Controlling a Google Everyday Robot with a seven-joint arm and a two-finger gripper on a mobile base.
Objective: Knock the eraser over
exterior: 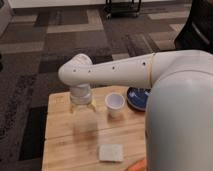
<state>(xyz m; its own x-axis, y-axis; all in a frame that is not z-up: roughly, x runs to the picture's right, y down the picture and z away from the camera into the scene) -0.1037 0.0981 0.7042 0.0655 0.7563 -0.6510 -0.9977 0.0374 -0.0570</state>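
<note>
The floor (60, 45) is carpet in grey and brown rectangular patches, extending to the far wall. A large white robot arm (125, 70) enters from the right edge and reaches left across the scene, ending in a rounded wrist. Below it stands a light wooden desk (62, 145) with plank seams. The hand (83, 122) hangs straight down from the wrist over the left-centre of the desk, just left of the cup; it is partly open. A dark blue round plate (136, 97) lies at the rear right, partly covered by the arm. A small white cup (115, 104) stands upright beside the plate. A pale grey-white square pad (110, 152) lies flat near the front edge. An orange stick (138, 165) shows at the bottom edge. The eraser is the pale square pad near the front edge.
</note>
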